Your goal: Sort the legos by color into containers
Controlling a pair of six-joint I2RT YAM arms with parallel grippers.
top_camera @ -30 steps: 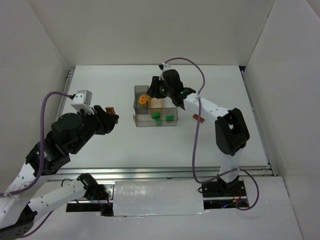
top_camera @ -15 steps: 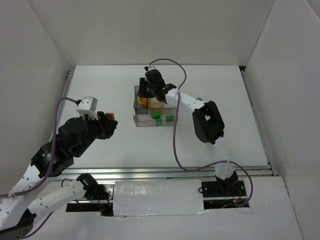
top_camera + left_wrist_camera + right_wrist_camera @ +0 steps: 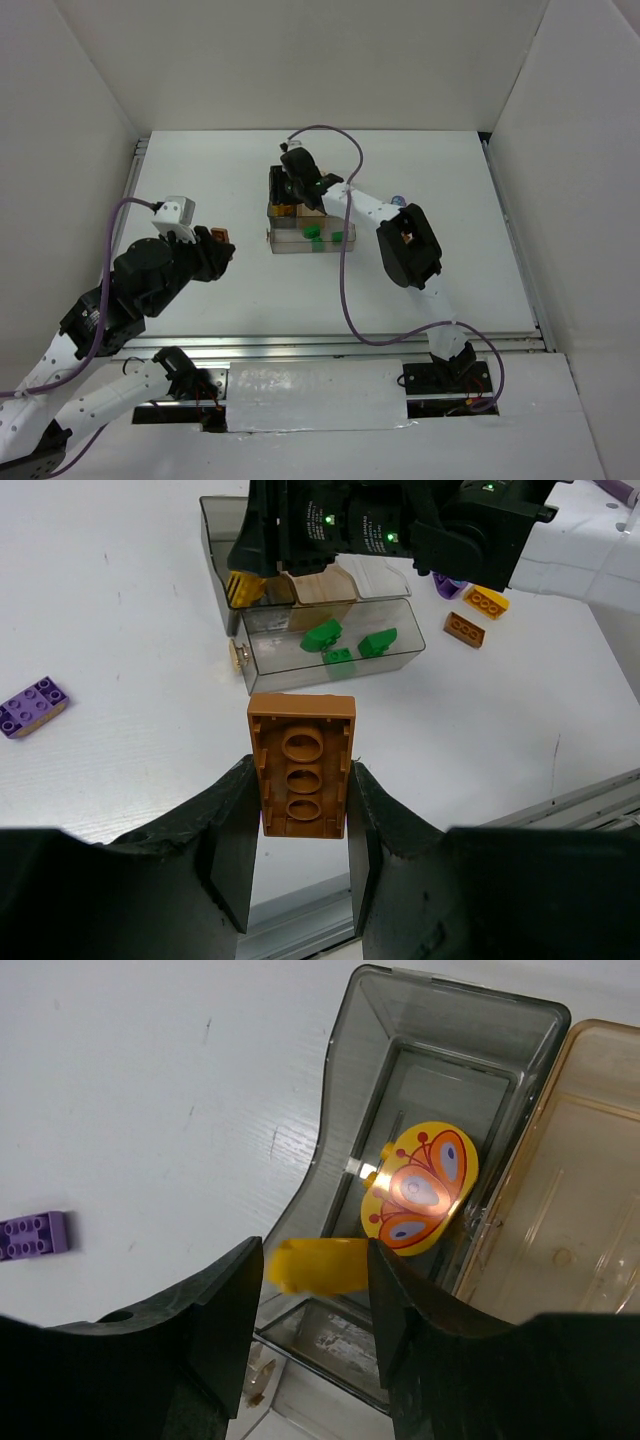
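My left pincer [image 3: 302, 798] pinches an orange-brown brick [image 3: 302, 755], well apart from the tray [image 3: 262, 665], on its left side. My right pincer [image 3: 318, 1258] hangs over the tray's grey compartment [image 3: 345, 1100] with a yellow brick [image 3: 322, 1266] between its fingers; whether it squeezes the brick, I cannot tell. Green bricks [image 3: 322, 635] lie in the long compartment [image 3: 402, 645].

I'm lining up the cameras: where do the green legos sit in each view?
Top external: green legos near centre, in the long compartment.
Left wrist: upper centre, same compartment.
Right wrist: not in it.
Shared landmark: the grey compartment, seen in all three.
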